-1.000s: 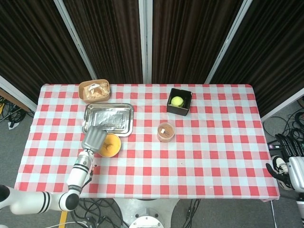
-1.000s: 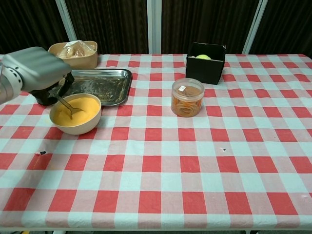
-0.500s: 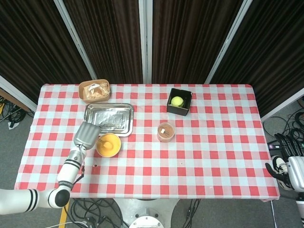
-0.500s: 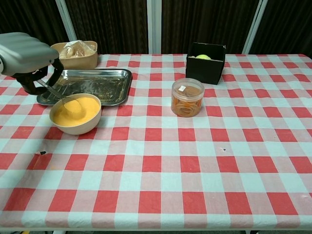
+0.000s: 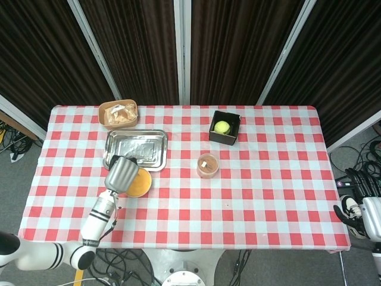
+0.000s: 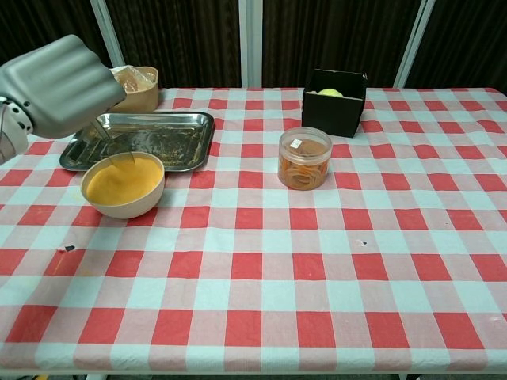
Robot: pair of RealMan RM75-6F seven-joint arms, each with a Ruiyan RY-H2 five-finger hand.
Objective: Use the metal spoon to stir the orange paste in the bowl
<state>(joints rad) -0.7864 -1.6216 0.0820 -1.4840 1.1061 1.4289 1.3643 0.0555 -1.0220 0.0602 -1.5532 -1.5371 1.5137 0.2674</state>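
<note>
- The fingers of the left hand [image 6: 59, 85] are curled in under the grey back of the hand, closed on the upper end of the metal spoon [image 6: 109, 148]; the fingertips themselves are hidden from both cameras
- The spoon's long axis slants from the hand, up and to the left, down and to the right into the bowl [image 6: 123, 203]; its handle shows as a thin blurred line and its lower end meets the orange paste [image 6: 123, 181] near the middle of the bowl's far rim; the head of the spoon cannot be made out
- In the head view the left hand [image 5: 122, 174] covers the left part of the bowl [image 5: 141, 192], the paste [image 5: 141, 182] showing to its right
- The bowl stands near the left side of the table [image 6: 317, 277], just in front of the metal tray [image 6: 170, 136]
- Beyond the tray, at the far left, sits a tan container [image 6: 140, 89] holding a clear wrapped packet
- Near the middle stands a clear jar [image 6: 304, 157] with orange contents; behind it a black box [image 6: 336, 101] holds a yellow-green ball [image 6: 330, 93]
- The right hand [image 5: 362, 205] hangs off the right edge of the table, low and well apart from everything; whether its dark fingers are spread or closed I cannot tell
</note>
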